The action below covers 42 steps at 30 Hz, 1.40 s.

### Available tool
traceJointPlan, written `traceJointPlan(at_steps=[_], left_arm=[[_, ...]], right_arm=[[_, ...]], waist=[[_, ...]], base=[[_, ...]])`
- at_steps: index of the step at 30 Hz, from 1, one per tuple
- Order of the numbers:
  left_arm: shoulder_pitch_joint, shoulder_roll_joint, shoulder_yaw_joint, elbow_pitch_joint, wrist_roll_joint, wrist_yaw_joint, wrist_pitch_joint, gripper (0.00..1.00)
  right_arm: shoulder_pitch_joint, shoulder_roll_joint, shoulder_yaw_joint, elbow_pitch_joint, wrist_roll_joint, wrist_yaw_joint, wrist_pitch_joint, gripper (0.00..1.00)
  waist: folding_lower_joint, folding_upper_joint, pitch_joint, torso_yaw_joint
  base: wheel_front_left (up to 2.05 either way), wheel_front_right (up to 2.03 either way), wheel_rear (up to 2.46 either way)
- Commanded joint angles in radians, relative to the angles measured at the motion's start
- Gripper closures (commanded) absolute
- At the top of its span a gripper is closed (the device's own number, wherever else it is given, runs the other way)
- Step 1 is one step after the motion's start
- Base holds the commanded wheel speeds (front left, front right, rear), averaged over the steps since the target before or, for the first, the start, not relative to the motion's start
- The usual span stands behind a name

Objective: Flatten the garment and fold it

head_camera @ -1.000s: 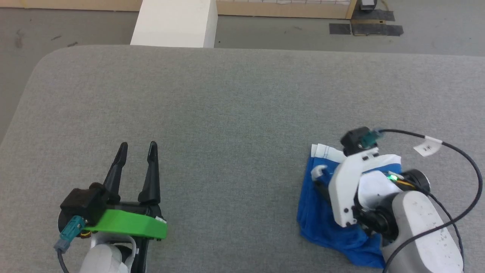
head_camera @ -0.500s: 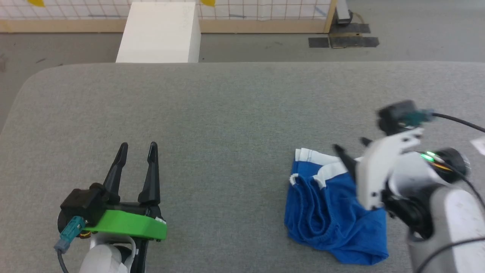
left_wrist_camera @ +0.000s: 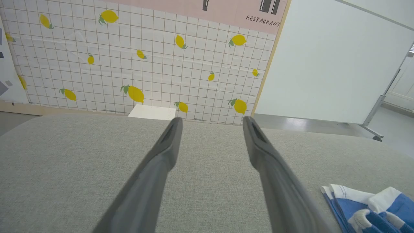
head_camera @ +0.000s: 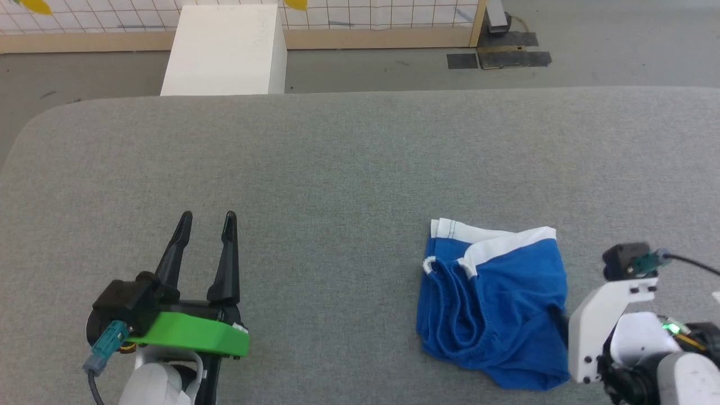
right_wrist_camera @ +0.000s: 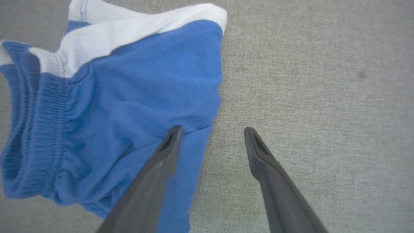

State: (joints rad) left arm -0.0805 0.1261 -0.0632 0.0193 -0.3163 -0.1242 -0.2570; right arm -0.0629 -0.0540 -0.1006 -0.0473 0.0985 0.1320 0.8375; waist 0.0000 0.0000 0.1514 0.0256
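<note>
The garment [head_camera: 495, 304] is a pair of bright blue shorts with white bands, lying crumpled on the grey table [head_camera: 337, 169] at the right. Its gathered elastic waistband faces left. In the right wrist view the shorts [right_wrist_camera: 123, 97] spread to the left, and my right gripper [right_wrist_camera: 212, 130] hovers open over their right edge, holding nothing. The right wrist [head_camera: 613, 320] sits just right of the cloth. My left gripper [head_camera: 207, 215] rests open and empty at the lower left, far from the shorts [left_wrist_camera: 365, 207]. No "23" print or tag shows.
A white box [head_camera: 225, 50] stands on the floor beyond the table's far edge, and dark mats [head_camera: 498, 56] lie further right. A lemon-patterned tiled wall [left_wrist_camera: 129, 64] rises behind. The rounded far-left table corner [head_camera: 34, 118] is well beyond the left arm.
My right gripper has lifted off the shorts and drawn back to the lower right, leaving them uncovered on the table. The head camera has shifted. The left arm has not moved.
</note>
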Motion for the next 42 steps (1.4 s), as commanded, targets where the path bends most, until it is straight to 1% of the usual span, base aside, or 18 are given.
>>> traceJointPlan(at_steps=[1,5,9,10,11,12,13,18,20,22,24,28,31,33,37,42], left_arm=[[0.003,0.007,0.001,-0.001,0.013,-0.007,-0.005,0.00],[0.005,0.008,0.002,-0.001,0.011,-0.007,-0.005,0.00],[0.003,0.009,0.002,0.000,0.010,-0.007,-0.005,0.00],[0.003,0.008,0.004,0.000,0.009,-0.007,-0.005,0.00],[0.002,0.008,0.005,0.001,0.009,-0.007,-0.005,0.00],[0.002,0.008,0.006,0.001,0.009,-0.007,-0.005,0.00],[0.002,0.007,0.007,0.001,0.009,-0.007,-0.005,0.00],[0.004,0.006,0.011,-0.002,0.012,-0.007,-0.005,0.00],[0.007,0.006,0.019,-0.007,0.015,-0.007,-0.005,0.00],[0.013,0.005,0.031,-0.016,0.016,-0.007,-0.005,0.00],[0.019,0.006,0.044,-0.026,0.016,-0.007,-0.005,0.00],[0.022,0.010,0.082,-0.051,0.017,-0.007,-0.005,0.00],[0.014,0.015,0.099,-0.070,0.020,-0.007,-0.005,0.00],[0.005,0.024,0.103,-0.079,0.025,-0.007,-0.005,0.00],[-0.017,0.044,0.110,-0.102,0.030,-0.007,-0.005,0.00],[-0.042,0.076,0.116,-0.132,0.036,-0.007,-0.005,0.00]], right_arm=[[0.010,0.003,0.010,0.021,0.011,-0.001,-0.016,0.00],[0.011,0.003,0.039,0.082,0.029,-0.001,-0.044,0.00],[0.006,0.004,0.057,0.137,0.019,-0.001,-0.054,0.00],[0.003,0.004,0.059,0.151,0.014,-0.001,-0.052,0.02],[-0.001,0.004,0.062,0.160,0.009,-0.001,-0.051,0.52],[-0.006,0.004,0.063,0.170,0.006,-0.001,-0.052,0.94],[-0.010,0.004,0.066,0.177,0.003,-0.001,-0.052,1.00],[-0.035,-0.006,0.084,0.180,-0.013,-0.001,-0.049,1.00],[-0.046,-0.034,0.108,0.169,-0.011,-0.001,-0.048,1.00],[-0.061,-0.078,0.150,0.157,-0.006,-0.001,-0.036,1.00],[-0.086,-0.137,0.207,0.145,0.002,-0.001,-0.020,1.00],[-0.178,-0.247,0.340,0.128,0.039,-0.001,0.001,1.00],[-0.270,-0.327,0.430,0.140,0.065,-0.001,-0.008,1.00],[-0.326,-0.365,0.476,0.163,0.081,-0.001,-0.022,1.00],[-0.418,-0.404,0.511,0.223,0.101,-0.001,-0.061,1.00],[-0.495,-0.434,0.495,0.306,0.087,-0.001,-0.127,1.00]], waist=[[0.0000,0.0000,0.002,0.002],[0.0000,0.0000,0.006,0.005],[0.0000,0.0000,0.011,0.009],[0.0000,0.0000,0.012,0.010],[0.0000,0.0000,0.012,0.010],[0.0000,0.0000,0.013,0.009],[0.0000,0.0000,0.013,0.009],[0.0000,0.0000,0.015,0.005],[0.0000,0.0000,0.018,-0.009],[0.0000,0.0000,0.023,-0.035],[0.0000,0.0000,0.037,-0.075],[0.0000,0.0000,0.074,-0.192],[0.0000,0.0000,0.105,-0.282],[0.0000,0.0000,0.127,-0.331],[0.0000,0.0000,0.174,-0.402],[0.0000,0.0000,0.239,-0.441]], base=[[0.00,0.00,0.00],[0.00,0.00,0.00],[0.00,0.00,0.00],[0.00,0.00,0.00],[0.00,0.00,0.00],[0.00,0.00,0.00],[0.00,0.00,0.00],[0.00,0.00,0.00],[0.00,0.00,0.00],[0.00,0.00,0.00],[0.00,0.00,0.00],[0.00,0.00,0.00],[0.00,0.00,0.00],[0.00,0.00,0.00],[0.00,0.00,0.00],[0.00,0.00,0.00]])
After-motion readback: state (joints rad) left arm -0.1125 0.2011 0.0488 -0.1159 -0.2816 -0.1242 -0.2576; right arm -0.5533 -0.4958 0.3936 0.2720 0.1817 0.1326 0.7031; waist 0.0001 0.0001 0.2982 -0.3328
